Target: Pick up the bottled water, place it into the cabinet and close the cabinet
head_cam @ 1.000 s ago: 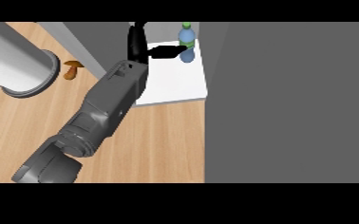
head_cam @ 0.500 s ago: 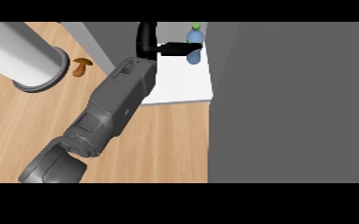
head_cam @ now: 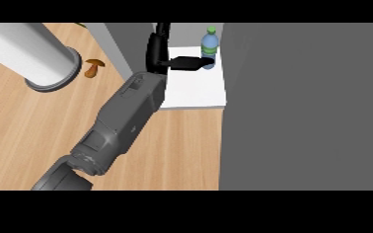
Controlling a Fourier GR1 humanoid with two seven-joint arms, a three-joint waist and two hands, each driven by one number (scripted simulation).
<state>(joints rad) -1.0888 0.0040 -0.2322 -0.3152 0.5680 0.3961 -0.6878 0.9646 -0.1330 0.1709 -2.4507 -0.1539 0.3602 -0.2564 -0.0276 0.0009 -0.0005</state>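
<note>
pale wooden counter (head_cam: 182, 148) across the left and lower part of the head view. on it, at the far left, a tall white cylinder (head_cam: 36, 54) on a grey round base, and just beside that base a small brown mushroom-shaped thing (head_cam: 93, 68). behind the counter, an open cabinet (head_cam: 121, 44) with grey walls and a white shelf floor (head_cam: 197, 91). to the right, a broad flat grey panel (head_cam: 291, 108) filling the whole side, top to bottom.

bottled water (head_cam: 209, 47), green cap up, standing upright at the back right corner of the white floor, close against the grey panel. grey forearm (head_cam: 124, 118) slanting up from the lower left into the cabinet. left hand (head_cam: 164, 61) released: fingers (head_cam: 159, 37) straight along the cabinet's left wall, well apart from the bottle, one black digit stretched sideways with its tip crossing in front of the bottle's lower part.
</note>
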